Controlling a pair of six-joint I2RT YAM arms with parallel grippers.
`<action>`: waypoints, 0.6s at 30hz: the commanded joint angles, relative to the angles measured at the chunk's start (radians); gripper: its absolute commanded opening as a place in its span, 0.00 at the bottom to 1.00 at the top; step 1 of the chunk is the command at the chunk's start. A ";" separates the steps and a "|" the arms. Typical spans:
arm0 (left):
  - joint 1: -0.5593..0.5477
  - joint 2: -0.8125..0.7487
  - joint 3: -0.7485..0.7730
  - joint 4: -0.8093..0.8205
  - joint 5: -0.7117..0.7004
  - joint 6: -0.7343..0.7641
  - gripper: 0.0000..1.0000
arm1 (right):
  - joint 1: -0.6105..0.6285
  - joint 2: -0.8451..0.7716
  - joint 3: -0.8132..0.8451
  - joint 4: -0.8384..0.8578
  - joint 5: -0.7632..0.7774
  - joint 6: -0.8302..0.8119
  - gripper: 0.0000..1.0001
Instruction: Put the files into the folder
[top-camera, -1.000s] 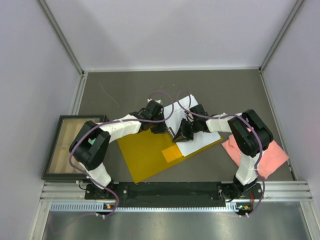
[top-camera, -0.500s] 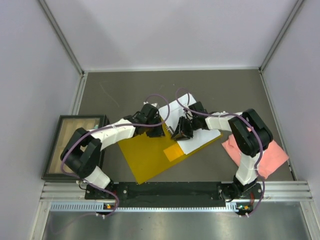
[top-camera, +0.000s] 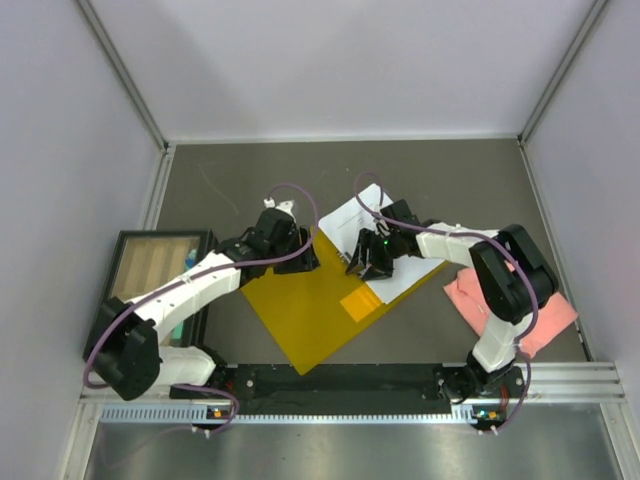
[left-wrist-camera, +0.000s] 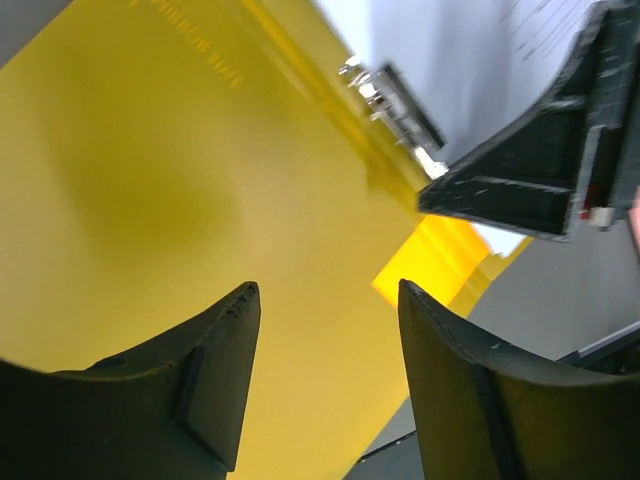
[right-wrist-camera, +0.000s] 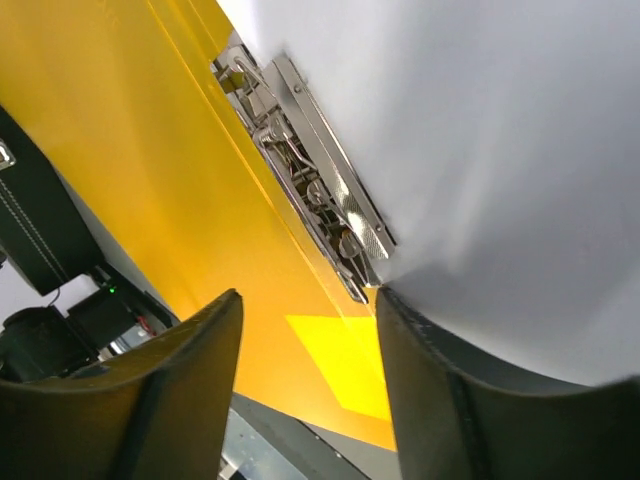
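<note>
Left fingers (left-wrist-camera: 215, 385) stand apart with nothing between them, over the bare yellow leaf of the open folder (top-camera: 300, 312). Right fingers (right-wrist-camera: 190, 390) are also apart and empty, just above the metal clip (right-wrist-camera: 310, 200). The files (top-camera: 405, 280) lie on the folder's right leaf, edge at the clip. Pink cloth (top-camera: 545, 315) lies on the tabletop (top-camera: 240, 180) to the right.

Close quarters over the open folder (top-camera: 300, 320).
Left gripper (left-wrist-camera: 325, 290) jaws: bare cover between; metal clip (left-wrist-camera: 392, 100) and right gripper (right-wrist-camera: 305, 295) block ahead. Right jaws: clip ahead, files (right-wrist-camera: 480, 150) rightward.
</note>
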 joint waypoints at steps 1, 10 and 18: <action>0.012 -0.061 -0.062 -0.033 -0.003 0.008 0.63 | -0.006 -0.042 -0.007 -0.089 0.119 -0.067 0.59; 0.012 -0.190 -0.190 -0.083 0.014 -0.081 0.70 | -0.004 -0.150 -0.046 -0.066 0.088 -0.106 0.62; 0.015 -0.463 -0.192 -0.330 -0.254 -0.290 0.83 | 0.111 -0.368 -0.020 -0.146 0.174 -0.331 0.78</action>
